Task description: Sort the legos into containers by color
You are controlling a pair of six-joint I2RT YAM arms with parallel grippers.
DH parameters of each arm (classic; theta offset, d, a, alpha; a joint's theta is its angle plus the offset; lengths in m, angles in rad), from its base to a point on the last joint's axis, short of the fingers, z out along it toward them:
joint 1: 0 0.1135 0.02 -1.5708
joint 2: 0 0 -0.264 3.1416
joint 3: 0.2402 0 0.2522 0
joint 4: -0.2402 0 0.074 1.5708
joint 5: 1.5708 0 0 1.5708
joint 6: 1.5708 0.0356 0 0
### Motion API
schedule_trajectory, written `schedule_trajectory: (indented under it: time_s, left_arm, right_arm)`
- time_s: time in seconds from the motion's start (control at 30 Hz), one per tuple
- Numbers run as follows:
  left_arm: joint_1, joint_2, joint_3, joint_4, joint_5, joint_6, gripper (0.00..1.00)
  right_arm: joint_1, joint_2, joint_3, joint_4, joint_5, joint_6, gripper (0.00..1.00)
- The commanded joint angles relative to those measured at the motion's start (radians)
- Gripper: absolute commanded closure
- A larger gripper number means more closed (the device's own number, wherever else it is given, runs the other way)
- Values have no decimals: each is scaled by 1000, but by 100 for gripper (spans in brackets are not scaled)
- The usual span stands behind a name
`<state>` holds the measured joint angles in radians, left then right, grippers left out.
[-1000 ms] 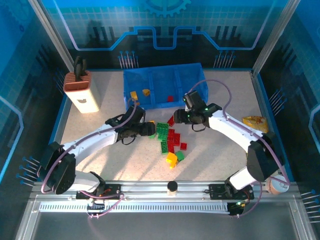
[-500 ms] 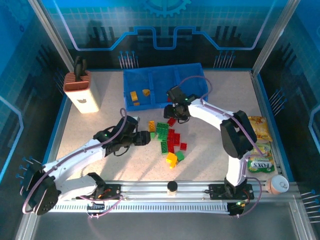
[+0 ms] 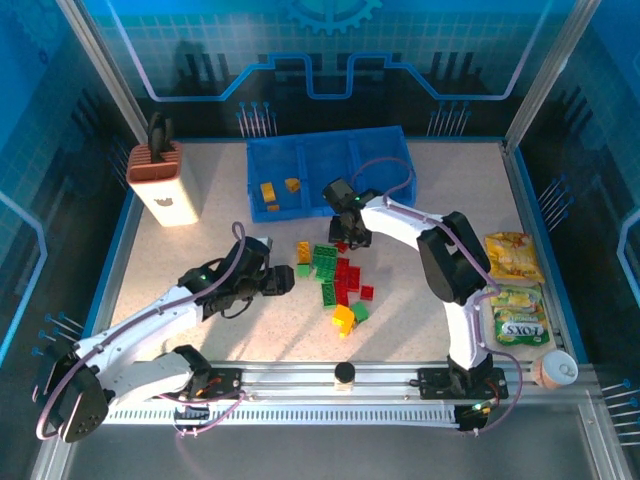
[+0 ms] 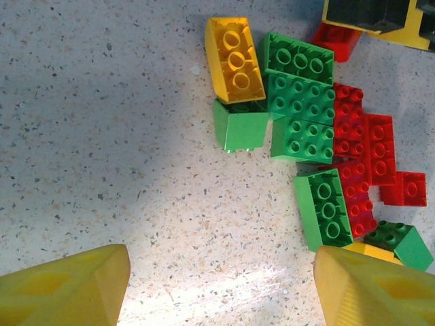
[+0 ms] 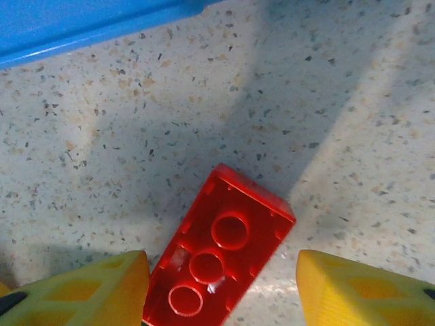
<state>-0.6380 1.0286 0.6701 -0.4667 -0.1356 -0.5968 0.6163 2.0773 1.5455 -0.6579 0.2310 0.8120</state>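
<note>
The left arm and right arm are white tubular links joined by black housings, each trailed by a looping lilac cable. Their bases are black. The left gripper and right gripper have blunt, wedge-shaped yellow fingers.

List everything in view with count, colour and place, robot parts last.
bin: one, translucent blue, three compartments, far middle of the table
binned bricks: three, yellow-orange, left compartment
loose bricks: a pile, red, green and a few yellow, in front of the bin
red brick: one, red, on the table between the right gripper's fingers
box: one, white and brown, black handle, far left
snack packets: two, yellow and green-yellow, right edge
cup: one, pale, near right corner
knob: one, black, near rail
left gripper: one, yellow fingers, open over bare table left of the pile
right gripper: one, yellow fingers, open astride the red brick
</note>
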Motion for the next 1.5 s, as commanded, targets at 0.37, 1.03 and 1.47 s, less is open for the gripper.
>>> schedule_trajectory:
  time_s: [0.37,1.03,1.47]
  left_arm:
    - [-6,-20,-24,-12,-30,10,28]
    - [-6,-62,-18,-31,-30,17,28]
    - [-10,-128,-25,-49,-30,8,28]
  right_arm:
    - [12,-4,-58,4,9,35,65]
    - [-47,137,579,-256,42,-165,83]
    - [-90,345,866,-283,-3,-227,73]
